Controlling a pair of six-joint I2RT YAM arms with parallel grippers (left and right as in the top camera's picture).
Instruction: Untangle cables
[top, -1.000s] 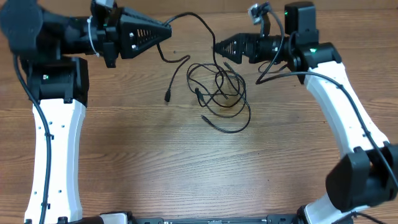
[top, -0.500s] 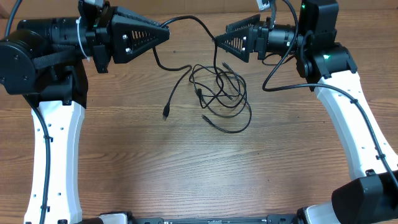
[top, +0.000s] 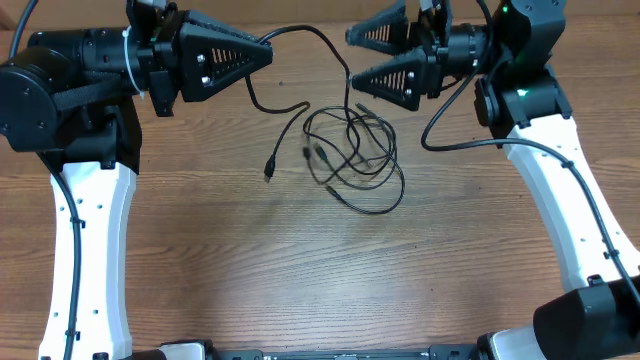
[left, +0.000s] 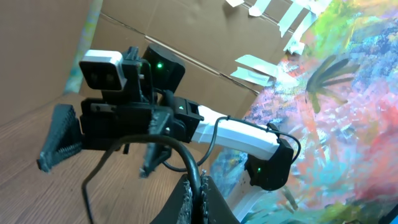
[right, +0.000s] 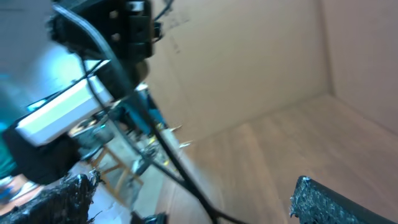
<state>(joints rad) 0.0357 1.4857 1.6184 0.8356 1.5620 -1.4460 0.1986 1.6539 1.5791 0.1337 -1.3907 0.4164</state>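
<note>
Now | left fingers (top: 262, 50) pinched on cables (top: 366, 150) | right fingers (top: 385, 78) spread wide, empty

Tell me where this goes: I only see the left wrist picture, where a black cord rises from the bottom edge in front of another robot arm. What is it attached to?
Observer: Overhead, the left hand is shut on that cable; it arcs right, then drops into a tangle of loops on the table.
Operator: Any loose end?
Observer: Yes. A strand from that hand runs down to a plug hanging alone left of the tangle.
Operator: And the other hand?
Observer: The right hand stands open at the tangle's far side, the cable passing by its fingertips.
</note>
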